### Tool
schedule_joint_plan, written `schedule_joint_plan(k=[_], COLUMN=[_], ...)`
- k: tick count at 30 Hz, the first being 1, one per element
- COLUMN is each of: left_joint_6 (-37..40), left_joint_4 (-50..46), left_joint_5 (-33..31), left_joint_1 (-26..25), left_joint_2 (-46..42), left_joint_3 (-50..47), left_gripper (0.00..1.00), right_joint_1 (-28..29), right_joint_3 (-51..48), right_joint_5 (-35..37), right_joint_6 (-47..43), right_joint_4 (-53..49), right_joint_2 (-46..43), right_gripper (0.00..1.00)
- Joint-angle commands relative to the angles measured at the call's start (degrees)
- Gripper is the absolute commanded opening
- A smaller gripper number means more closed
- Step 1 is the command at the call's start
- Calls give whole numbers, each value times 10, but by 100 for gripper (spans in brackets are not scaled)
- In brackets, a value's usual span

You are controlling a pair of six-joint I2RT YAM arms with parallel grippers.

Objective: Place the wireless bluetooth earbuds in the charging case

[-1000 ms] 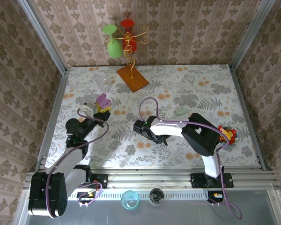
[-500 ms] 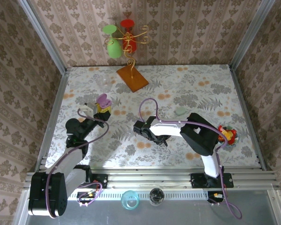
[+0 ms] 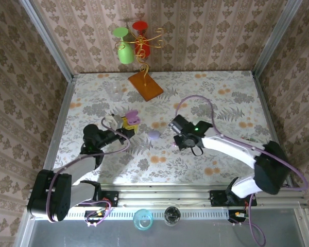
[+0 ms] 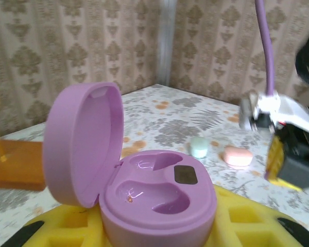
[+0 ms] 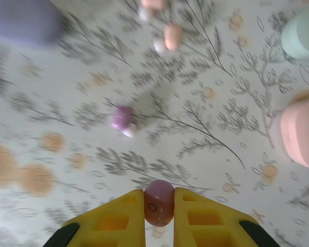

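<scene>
Right gripper [image 5: 159,195], jaws newly closed on one pink earbud [image 5: 158,208] and carried toward open lilac charging case [image 4: 159,195], which left gripper [image 3: 126,125] pinches, now nearer centre; insertion likely next; lilac earbud [image 5: 123,119] lies loose below.

Right wrist view: lilac pebble-shaped case [image 5: 20,20], blurred, clipped by the top-left corner; mint rounded case [image 5: 304,33] and peach-pink rounded case [image 5: 301,136] run off the right edge; pale pink plastic bud [image 5: 154,4] cut at the top.
</scene>
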Motion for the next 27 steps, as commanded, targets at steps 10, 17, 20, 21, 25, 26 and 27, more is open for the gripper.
schedule_joint_plan(k=[10, 17, 20, 21, 25, 26, 27], left_joint_6=[51, 37, 28, 25, 6, -3, -15], left_joint_4=[-1, 18, 25, 28, 54, 66, 83], left_joint_5=[67, 116, 139, 148, 169, 173, 179], left_joint_1=[-87, -116, -121, -122, -122, -122, -122], left_joint_2=[69, 93, 103, 106, 129, 135, 139], left_joint_3=[69, 88, 93, 95, 100, 100, 99], left_gripper=[27, 26, 26, 26, 26, 26, 26], right_joint_1=[-64, -61, -57, -54, -51, -51, -51], right_joint_3=[-9, 18, 32, 38, 50, 52, 55], right_joint_5=[-301, -375, -398, -401, -409, -410, -410], right_joint_6=[-4, 6, 5, 3, -2, -4, -6], right_joint_4=[119, 168, 182, 182, 188, 188, 186], right_joint_2=[-141, -133, -121, -116, -99, -96, -91], right_gripper=[16, 16, 16, 16, 16, 16, 16])
